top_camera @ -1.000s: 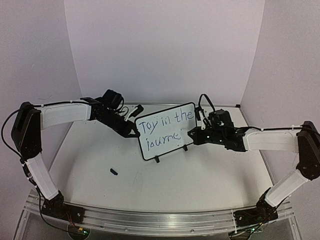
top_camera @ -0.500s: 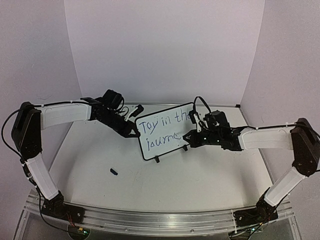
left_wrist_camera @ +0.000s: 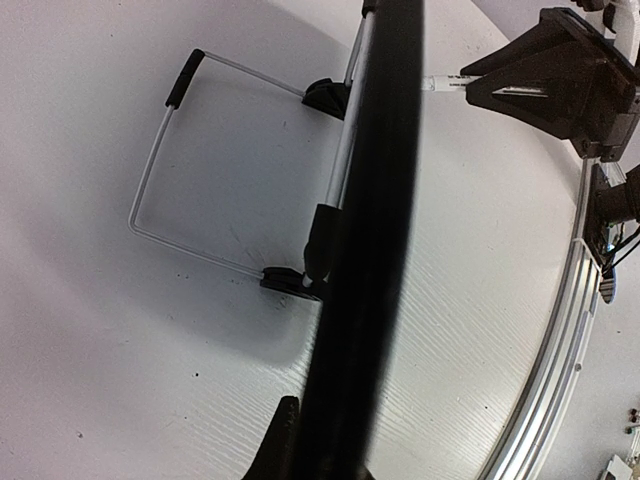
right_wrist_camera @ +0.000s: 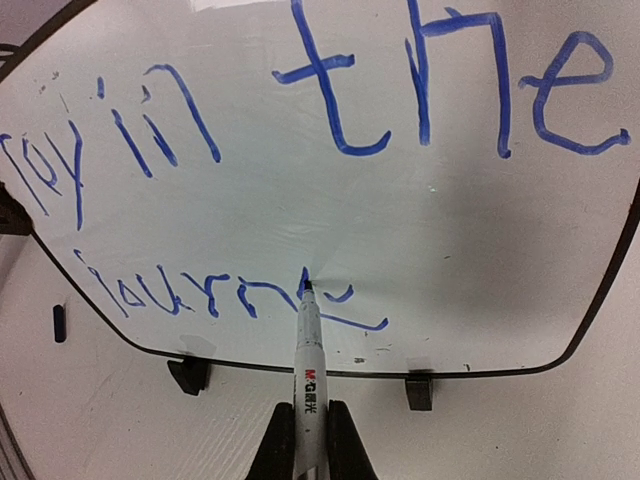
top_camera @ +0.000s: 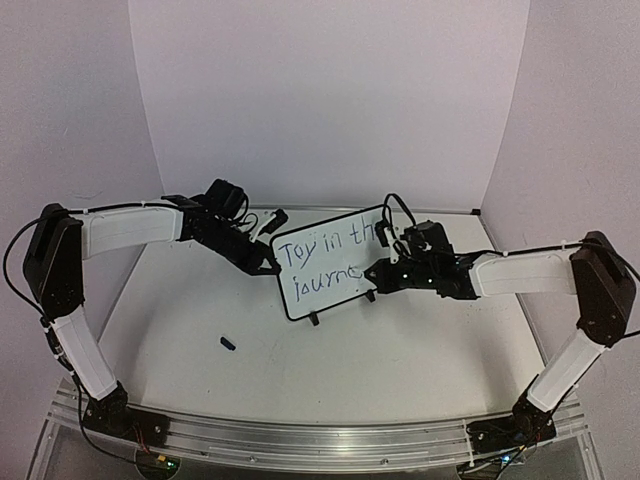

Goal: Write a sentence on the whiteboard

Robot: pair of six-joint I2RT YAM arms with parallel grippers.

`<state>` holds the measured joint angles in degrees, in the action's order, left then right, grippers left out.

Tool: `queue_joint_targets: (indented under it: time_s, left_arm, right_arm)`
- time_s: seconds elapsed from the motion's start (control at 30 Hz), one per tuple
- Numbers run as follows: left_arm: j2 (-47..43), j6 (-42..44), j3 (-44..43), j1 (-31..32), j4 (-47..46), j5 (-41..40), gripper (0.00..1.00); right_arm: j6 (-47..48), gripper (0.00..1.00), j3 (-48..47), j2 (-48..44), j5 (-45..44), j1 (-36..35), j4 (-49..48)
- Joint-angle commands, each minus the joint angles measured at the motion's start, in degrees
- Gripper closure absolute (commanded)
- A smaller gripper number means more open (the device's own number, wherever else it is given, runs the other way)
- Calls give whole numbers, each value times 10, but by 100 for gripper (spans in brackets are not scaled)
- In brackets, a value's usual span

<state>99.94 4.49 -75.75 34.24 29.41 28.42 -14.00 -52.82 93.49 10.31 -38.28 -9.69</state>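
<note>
Now right claw (top_camera: 374,273), marker (right_wrist_camera: 308,375) shifted left across whiteboard (top_camera: 322,296).

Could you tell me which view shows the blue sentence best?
Right wrist: the sentence fills the frame, strokes sharp. Top external shows it small, its end behind the right gripper. Left wrist sees only the whiteboard edge-on, no writing.

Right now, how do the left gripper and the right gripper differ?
The left gripper clamps the whiteboard at its left edge; the right gripper clamps a marker. The left gripper steadies from the side; the right gripper faces the written face, marker tip on the sentence. Both are shut.
</note>
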Motion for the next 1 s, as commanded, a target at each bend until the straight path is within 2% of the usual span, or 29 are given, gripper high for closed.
queue_joint_targets:
  time_s: [0.0,0.33,0.97]
  left_arm:
    - [29,14,-4,9,41,-41,100]
    - [31,13,-4,9,41,-41,100]
    - [32,13,-5,9,41,-40,100]
  right_arm:
    - [-3,100,-19,4,-38,0,-13]
    - [-11,100,-5,-9,-79,0,-13]
    - [-20,100,7,0,-58,0,-9]
